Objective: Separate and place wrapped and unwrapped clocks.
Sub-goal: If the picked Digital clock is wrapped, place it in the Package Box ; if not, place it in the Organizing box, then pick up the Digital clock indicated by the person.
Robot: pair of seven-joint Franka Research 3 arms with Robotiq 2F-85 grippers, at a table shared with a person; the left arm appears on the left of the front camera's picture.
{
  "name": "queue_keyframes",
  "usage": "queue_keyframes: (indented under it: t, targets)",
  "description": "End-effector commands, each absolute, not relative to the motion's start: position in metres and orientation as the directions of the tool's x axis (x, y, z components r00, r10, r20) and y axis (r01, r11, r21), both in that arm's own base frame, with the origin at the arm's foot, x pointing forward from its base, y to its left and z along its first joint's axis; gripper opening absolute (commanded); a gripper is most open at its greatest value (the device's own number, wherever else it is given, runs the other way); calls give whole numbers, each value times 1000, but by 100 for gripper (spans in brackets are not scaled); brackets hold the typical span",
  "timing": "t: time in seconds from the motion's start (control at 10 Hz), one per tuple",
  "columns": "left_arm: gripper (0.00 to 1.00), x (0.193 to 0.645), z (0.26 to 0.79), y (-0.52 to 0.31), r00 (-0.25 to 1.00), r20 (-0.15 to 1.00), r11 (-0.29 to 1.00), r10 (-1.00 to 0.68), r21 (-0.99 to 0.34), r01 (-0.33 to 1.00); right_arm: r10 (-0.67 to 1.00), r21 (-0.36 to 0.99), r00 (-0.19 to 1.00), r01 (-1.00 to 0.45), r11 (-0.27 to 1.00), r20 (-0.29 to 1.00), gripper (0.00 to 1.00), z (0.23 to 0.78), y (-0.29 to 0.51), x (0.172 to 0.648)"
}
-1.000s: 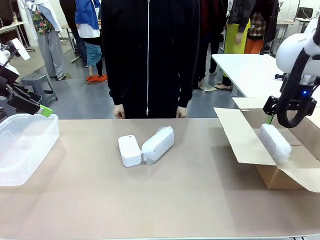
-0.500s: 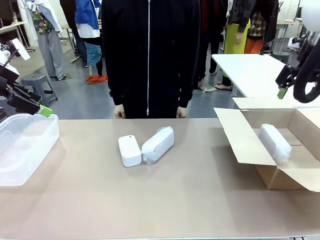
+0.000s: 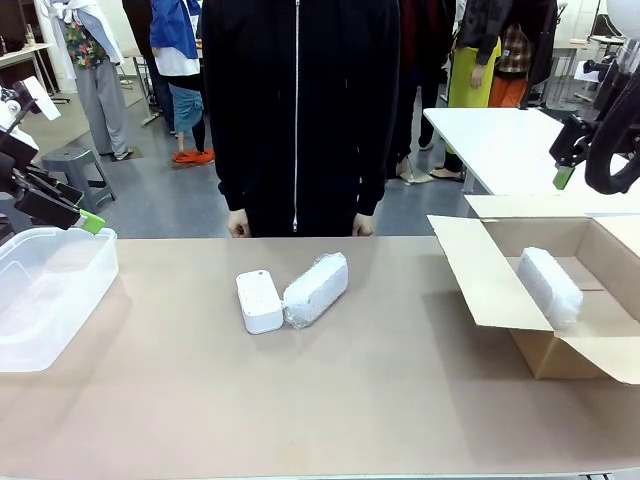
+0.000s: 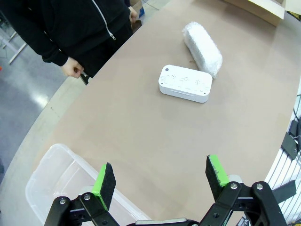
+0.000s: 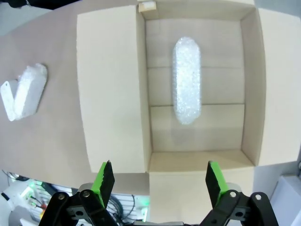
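Mid-table, a bare white unwrapped clock [image 3: 259, 301] lies touching a bubble-wrapped clock [image 3: 317, 290] on its right. Another wrapped clock [image 3: 549, 286] rests inside the open cardboard box [image 3: 480, 275] at the right. My right gripper [image 3: 570, 160] hangs open and empty high above the box; from its wrist I look straight down between its spread fingers [image 5: 157, 181] at that wrapped clock [image 5: 187, 80]. At the left, above the plastic bin [image 3: 50, 290], my left gripper [image 3: 80, 208] is open and empty. Its wrist view [image 4: 160, 176] takes in the unwrapped clock [image 4: 185, 83] and the wrapped clock [image 4: 202, 42].
A person in a black jacket stands at the far edge, hands [image 3: 238, 225] at the table rim. The clear bin [image 4: 51, 174] holds nothing. The box flaps [image 5: 113, 84] spread outward over the table. Bare brown tabletop surrounds the two middle clocks.
My right gripper has risen from just over the box to well above it and stays open. The wrapped clock lies still in the box. The left arm has not moved.
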State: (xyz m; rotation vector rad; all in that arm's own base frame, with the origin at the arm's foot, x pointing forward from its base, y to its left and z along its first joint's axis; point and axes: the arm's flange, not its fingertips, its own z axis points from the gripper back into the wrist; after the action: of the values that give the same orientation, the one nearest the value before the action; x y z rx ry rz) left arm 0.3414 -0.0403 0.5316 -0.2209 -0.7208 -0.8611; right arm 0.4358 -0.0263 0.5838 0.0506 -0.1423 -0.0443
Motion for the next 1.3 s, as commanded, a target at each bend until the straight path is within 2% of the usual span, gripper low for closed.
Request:
queue_keyframes:
  t: [0.0,1.2]
  targets:
    - [100,342,531,-40,435,664,644,-608,92,759,-51,47,986,44,998,160,100,586,-29,432]
    - [100,342,531,-40,435,664,644,-608,92,759,-51,52,987,43,998,150,100,588,-28,433]
